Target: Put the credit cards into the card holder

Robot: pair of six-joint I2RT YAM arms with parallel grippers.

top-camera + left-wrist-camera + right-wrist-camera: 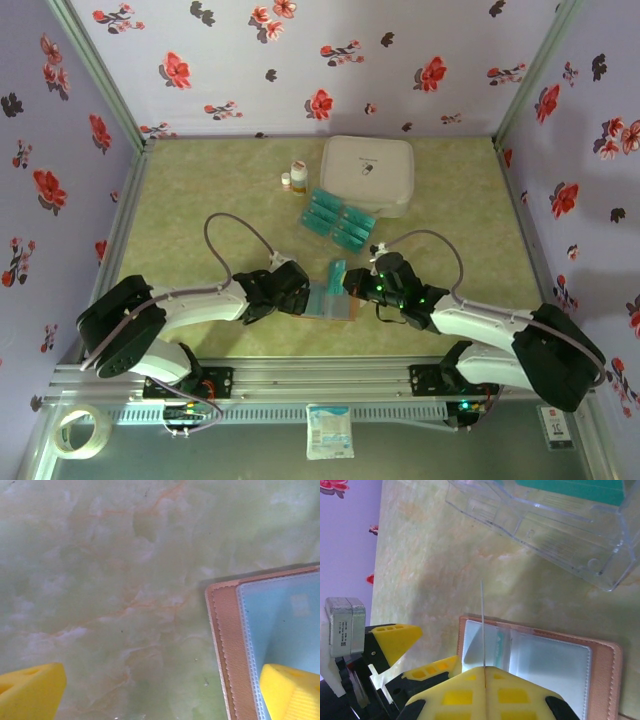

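The card holder [330,303] lies open on the table between the two arms, brown rim up and pale blue-grey inside [545,665]. My right gripper [352,284] is shut on one teal credit card [336,270], which stands on edge over the holder's right page. In the right wrist view that card [483,625] is a thin line rising from the gripper [484,669]. My left gripper [297,292] is open at the holder's left edge. One of its yellow fingers [292,690] rests on the holder's inner page [280,620], the other [30,690] over bare table. More credit cards [338,222] lie in a clear tray.
The clear plastic tray [555,535] sits just behind the holder. A large white zipped case [368,175] stands behind it, with two small bottles [296,173] to its left. A tape roll [75,432] and a packet [330,432] lie below the front rail.
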